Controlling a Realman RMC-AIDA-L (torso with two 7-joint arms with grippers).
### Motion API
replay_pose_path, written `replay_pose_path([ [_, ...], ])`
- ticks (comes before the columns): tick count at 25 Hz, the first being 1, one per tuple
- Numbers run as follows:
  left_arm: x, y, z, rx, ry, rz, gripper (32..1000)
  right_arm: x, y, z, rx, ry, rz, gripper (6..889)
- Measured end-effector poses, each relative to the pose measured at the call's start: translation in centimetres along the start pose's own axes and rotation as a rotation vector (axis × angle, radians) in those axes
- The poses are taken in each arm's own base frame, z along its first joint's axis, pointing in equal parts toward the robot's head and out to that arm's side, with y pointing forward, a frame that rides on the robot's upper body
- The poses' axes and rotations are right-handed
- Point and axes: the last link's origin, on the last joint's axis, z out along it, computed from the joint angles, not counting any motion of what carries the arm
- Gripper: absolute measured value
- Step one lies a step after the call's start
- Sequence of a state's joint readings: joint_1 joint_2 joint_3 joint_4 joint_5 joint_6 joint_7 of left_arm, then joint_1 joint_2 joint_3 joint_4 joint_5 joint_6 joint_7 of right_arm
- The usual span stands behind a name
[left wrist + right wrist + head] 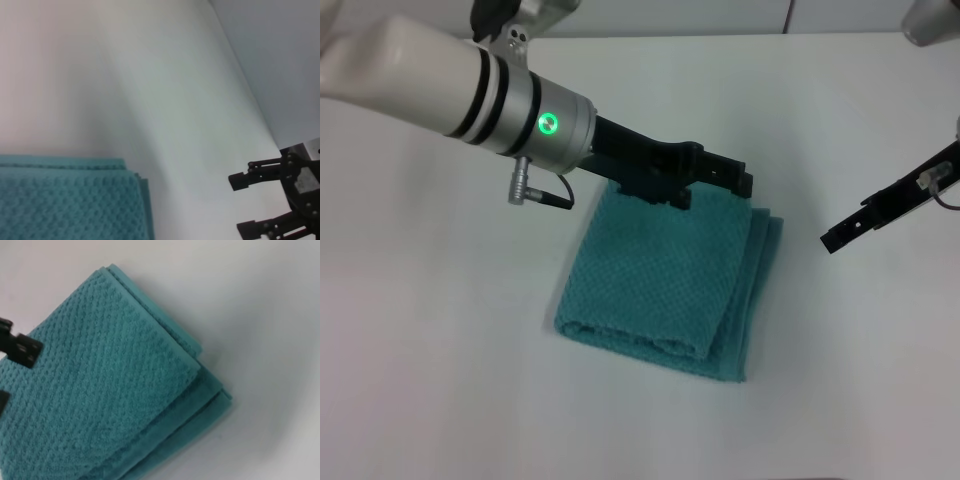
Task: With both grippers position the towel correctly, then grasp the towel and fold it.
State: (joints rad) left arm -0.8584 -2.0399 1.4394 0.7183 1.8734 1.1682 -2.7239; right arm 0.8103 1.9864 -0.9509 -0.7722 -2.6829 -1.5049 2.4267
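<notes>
Seemingly the fold was done, retreat next. From the head, the left gripper (pixel 720 180) hovered over the folded towel's (pixel 665 285) far edge, spread unclear; the right gripper (pixel 840 238) hung well apart. Left wrist: left gripper gaped empty. Right wrist: layered towel (pixel 110 390) on the table (pixel 260 305).

No legible text, label, brand or number is found in any view. One sign only is recorded: a glowing green round indicator with a small symbol inside it, set on the silver wrist collar of the left arm (pixel 549 124), at about 10 o'clock from the towel (pixel 665 285) in the head view. The symbol cannot be made out. A pale patch on the left gripper body in the left wrist view bears nothing readable.
</notes>
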Motion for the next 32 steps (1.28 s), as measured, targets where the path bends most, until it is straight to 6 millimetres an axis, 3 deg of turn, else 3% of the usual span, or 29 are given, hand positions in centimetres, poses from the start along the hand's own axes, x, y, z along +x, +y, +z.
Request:
replay_pose_path([
  [6, 0.1, -1.1, -1.4, 0.078, -0.038, -0.004, 930, 0.2, -0.2, 0.0, -0.003, -0.003, 0.01, 853],
  [18, 0.3, -2.1, -2.7, 0.251, -0.09, 0.028, 949, 0.5, -0.4, 0.0, -0.003, -0.002, 0.02, 853],
  [32, 0.3, -1.9, -2.6, 0.247, -0.098, 0.028, 949, 0.5, -0.4, 0.0, -0.002, -0.002, 0.021, 853],
])
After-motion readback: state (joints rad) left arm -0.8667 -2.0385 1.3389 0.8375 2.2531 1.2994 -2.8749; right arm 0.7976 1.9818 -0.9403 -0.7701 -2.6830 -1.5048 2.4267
